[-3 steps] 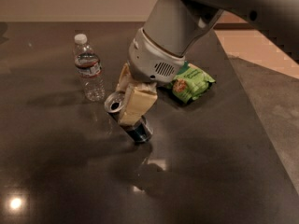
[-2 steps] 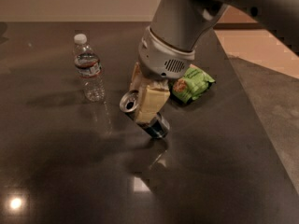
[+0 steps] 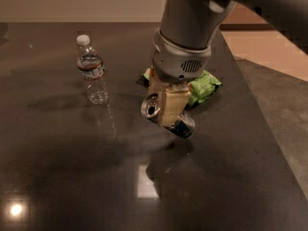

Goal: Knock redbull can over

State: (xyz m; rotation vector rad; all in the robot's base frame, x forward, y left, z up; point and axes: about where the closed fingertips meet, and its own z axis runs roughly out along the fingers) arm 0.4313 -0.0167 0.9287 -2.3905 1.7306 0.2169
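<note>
The redbull can is tilted far over, its silver top with the pull-tab hole facing left toward the camera and its blue-and-silver base pointing right and down. It hangs just above the dark table, between the tan fingers of my gripper. The gripper is opening around the can's middle, under the grey wrist of the arm that comes down from the top right.
A clear plastic water bottle with a white cap stands upright to the left of the gripper. A green snack bag lies behind the gripper on the right. The table's right edge runs diagonally, with lighter floor beyond it.
The gripper and the can have moved right and slightly toward the bag, away from the bottle. The can has tipped further toward horizontal.
</note>
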